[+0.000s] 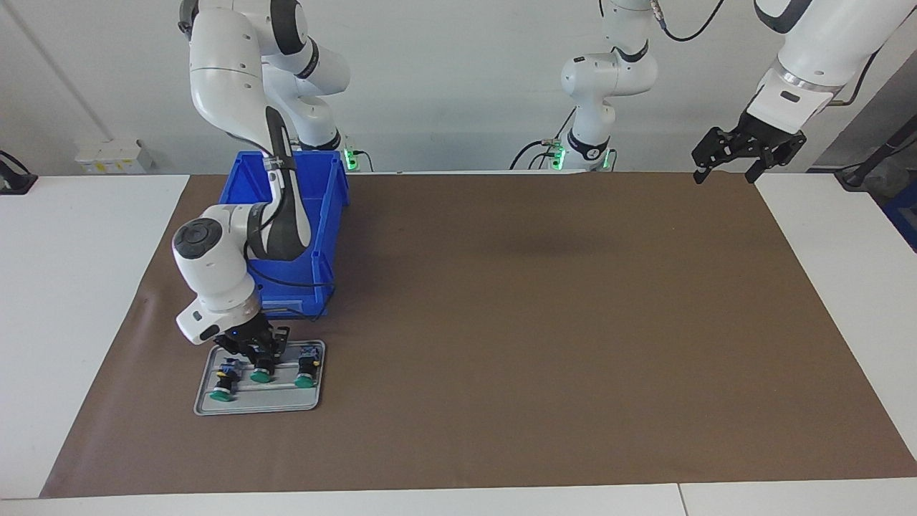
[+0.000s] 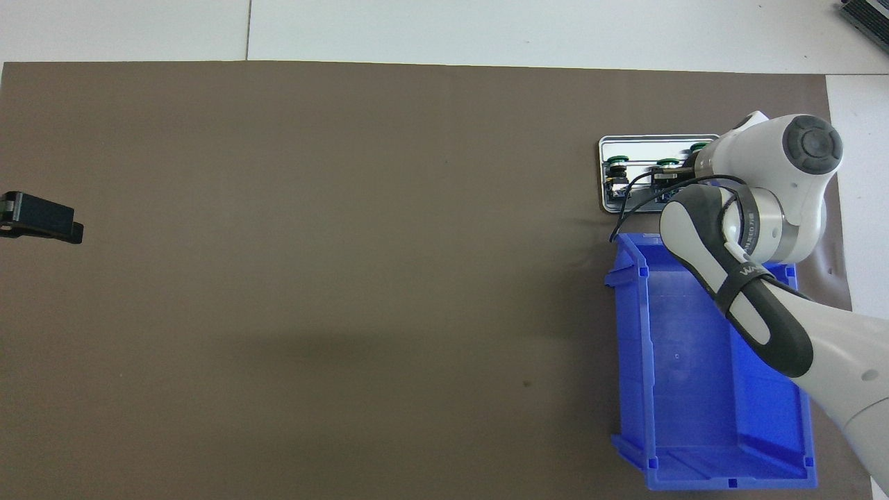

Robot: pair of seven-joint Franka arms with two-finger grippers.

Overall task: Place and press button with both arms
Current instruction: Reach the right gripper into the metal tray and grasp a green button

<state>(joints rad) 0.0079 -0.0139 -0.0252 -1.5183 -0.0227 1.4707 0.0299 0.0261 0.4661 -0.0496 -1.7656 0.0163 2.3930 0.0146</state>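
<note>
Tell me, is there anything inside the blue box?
No, the overhead view shows the blue box bare inside, with only its own floor and walls.

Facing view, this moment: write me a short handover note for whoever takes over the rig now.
Right gripper: down in the grey tray, around the middle button; a firm grip is not confirmed.
Left gripper: open, waiting in the air over the mat's corner at its own end.
Two other buttons lie in the tray, beside the blue bin.
Done: reach.
Left: lift, place, press.
</note>
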